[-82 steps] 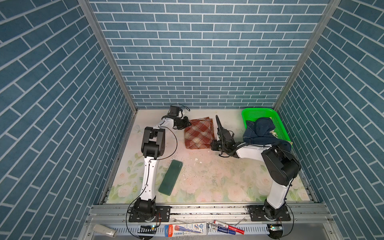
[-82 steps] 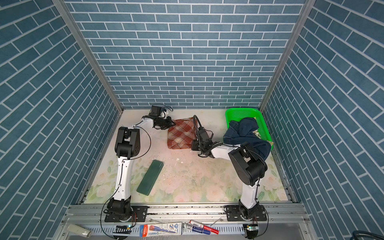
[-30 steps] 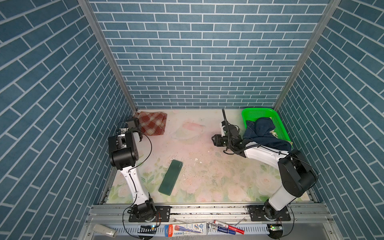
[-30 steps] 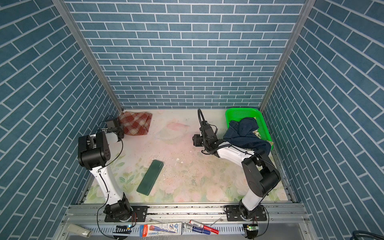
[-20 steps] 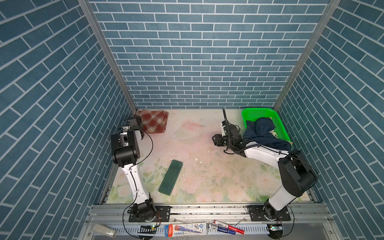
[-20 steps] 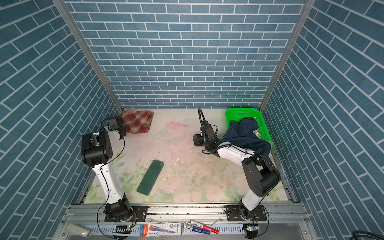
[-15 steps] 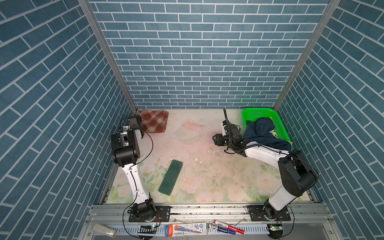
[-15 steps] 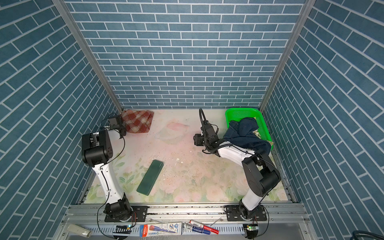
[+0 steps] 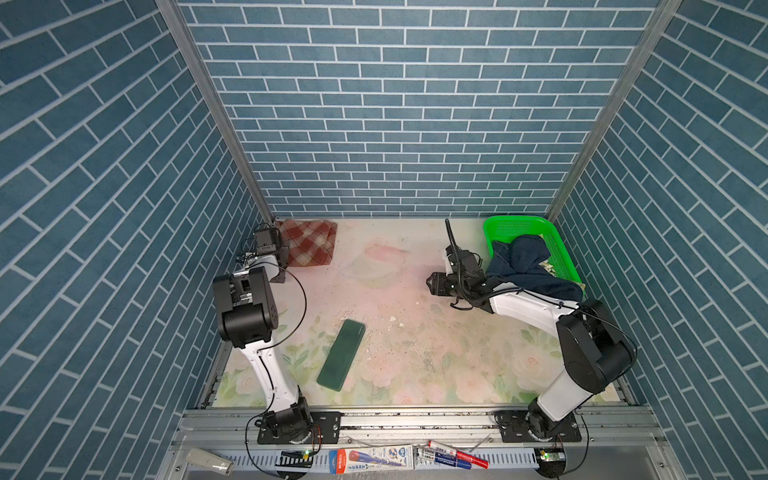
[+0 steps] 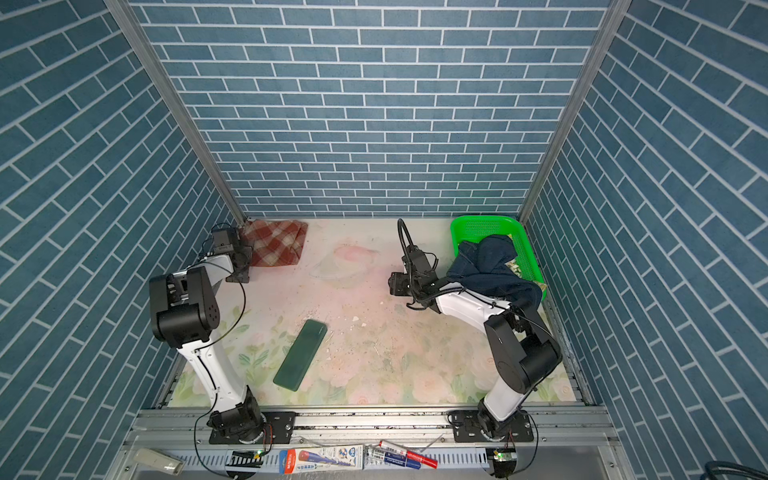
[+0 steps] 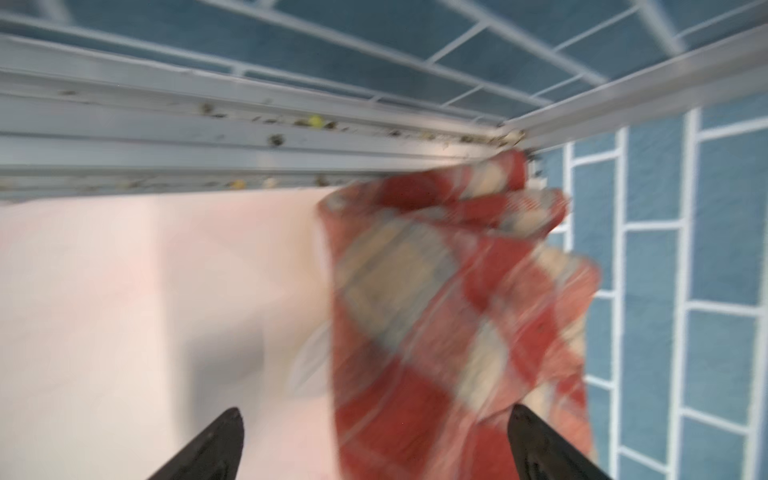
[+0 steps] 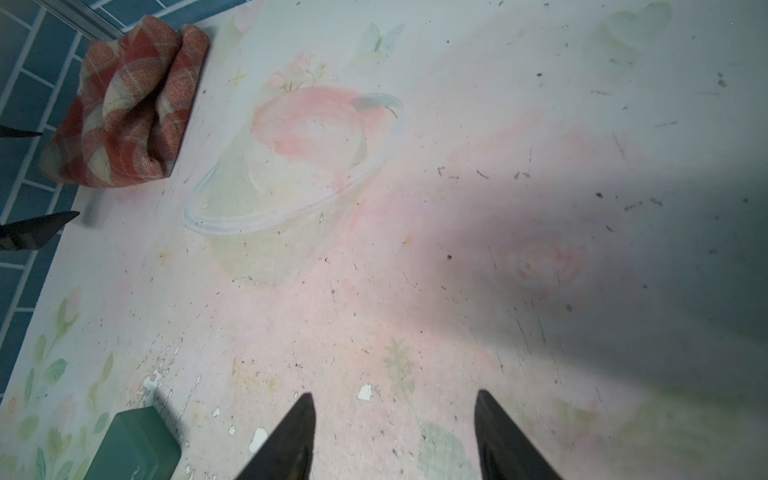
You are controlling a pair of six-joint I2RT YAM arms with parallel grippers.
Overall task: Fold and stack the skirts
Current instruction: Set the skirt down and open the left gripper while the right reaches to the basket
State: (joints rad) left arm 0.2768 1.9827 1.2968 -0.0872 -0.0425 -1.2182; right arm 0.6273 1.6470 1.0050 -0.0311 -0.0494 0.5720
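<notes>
The rust-red and cream plaid skirt (image 9: 311, 247) (image 10: 277, 247) lies folded in the table's far left corner. My left gripper (image 9: 284, 261) (image 10: 244, 262) is at its left edge. In the left wrist view, which is blurred, the left gripper (image 11: 376, 419) is open wide with the plaid skirt (image 11: 436, 316) lying loose between its fingers. The dark blue denim skirt (image 9: 528, 266) (image 10: 490, 264) hangs over the green basket's front rim, with a bit of the lemon-print skirt (image 9: 549, 267) under it. My right gripper (image 9: 430, 284) (image 12: 392, 401) hovers open and empty over mid-table.
The green mesh basket (image 9: 515, 226) (image 10: 482, 224) stands at the far right. A flat dark green pad (image 9: 341, 354) (image 10: 301, 354) (image 12: 133, 444) lies near the front left. Brick-patterned walls close in the far, left and right sides.
My left gripper has opened and let go of the plaid skirt, which rests in the far left corner. The right gripper has stayed in place, its jaws slightly wider.
</notes>
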